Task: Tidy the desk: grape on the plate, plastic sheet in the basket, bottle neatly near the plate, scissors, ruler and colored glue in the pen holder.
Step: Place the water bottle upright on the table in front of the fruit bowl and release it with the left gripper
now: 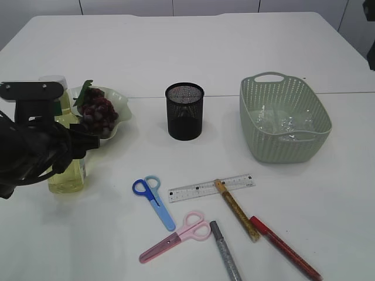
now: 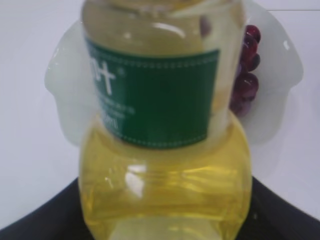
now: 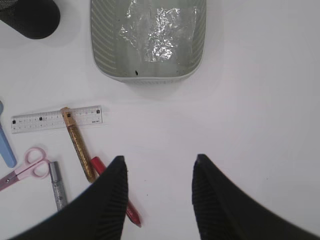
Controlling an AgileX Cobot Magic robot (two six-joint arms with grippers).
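A: Bottle (image 1: 69,170) status? 
B: Upright at left of frame, just below the plate (image 1: 117,120) holding the grape (image 1: 96,114). Left gripper (image 1: 61,149) around it; can't tell whether clamped or loose.
A: Right gripper (image 3: 159,192)?
B: Jaws apart, empty, above bare table. Plastic sheet (image 3: 150,27) lies in basket (image 3: 105,60), top centre. Scissors, ruler and glue sticks lie on the table, bottom centre.

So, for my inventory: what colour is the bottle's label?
Green with white print on the bottle; the left wrist view shows it best.
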